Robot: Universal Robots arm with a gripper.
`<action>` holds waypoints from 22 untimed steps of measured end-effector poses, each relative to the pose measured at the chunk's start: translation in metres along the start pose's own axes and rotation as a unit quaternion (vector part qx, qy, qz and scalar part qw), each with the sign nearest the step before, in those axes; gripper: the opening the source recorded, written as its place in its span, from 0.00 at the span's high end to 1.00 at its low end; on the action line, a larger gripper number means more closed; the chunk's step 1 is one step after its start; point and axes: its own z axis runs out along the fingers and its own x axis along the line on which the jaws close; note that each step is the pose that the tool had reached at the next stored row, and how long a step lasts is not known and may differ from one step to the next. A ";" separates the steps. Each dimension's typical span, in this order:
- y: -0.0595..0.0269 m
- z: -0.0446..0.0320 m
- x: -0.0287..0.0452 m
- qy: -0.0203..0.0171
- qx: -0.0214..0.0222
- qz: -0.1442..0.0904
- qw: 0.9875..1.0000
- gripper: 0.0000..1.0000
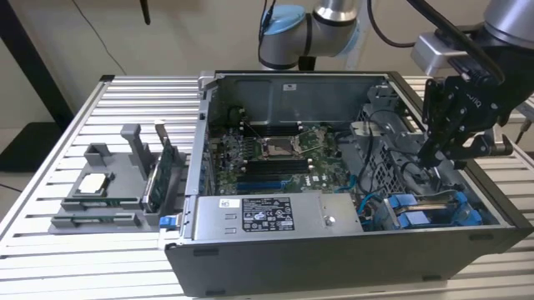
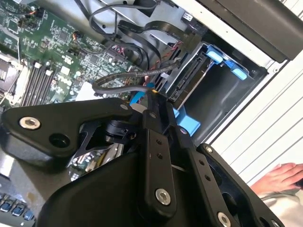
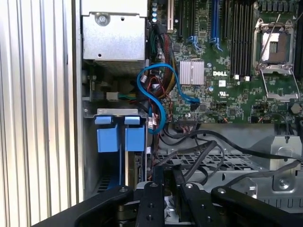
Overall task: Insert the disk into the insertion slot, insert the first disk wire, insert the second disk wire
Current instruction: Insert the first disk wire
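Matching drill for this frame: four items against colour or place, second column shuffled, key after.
1. power-supply box
2. gripper
3. data cable
4. grey parts holder

A. bright blue, looping beside the motherboard
B. on the slatted table, outside the case, exterior view's left
C. silver, labelled, along the case's near wall
D. black, above the case's end at the exterior view's right

Pairs: 1-C, 2-D, 3-A, 4-B

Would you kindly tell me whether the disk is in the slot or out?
In, it seems: in the second wrist view the disk sits within the slot, with its connector edge exposed.
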 end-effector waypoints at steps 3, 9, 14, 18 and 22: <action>-0.0001 0.0008 0.0002 0.000 0.000 0.000 1.000 0.81; -0.0016 0.0028 0.0013 0.001 0.000 0.000 1.000 0.81; -0.0071 0.0045 0.0060 0.001 -0.001 0.000 1.000 0.81; -0.0116 0.0055 0.0094 0.002 -0.002 0.000 1.000 0.81; -0.0160 0.0063 0.0129 0.002 -0.002 0.000 1.000 0.81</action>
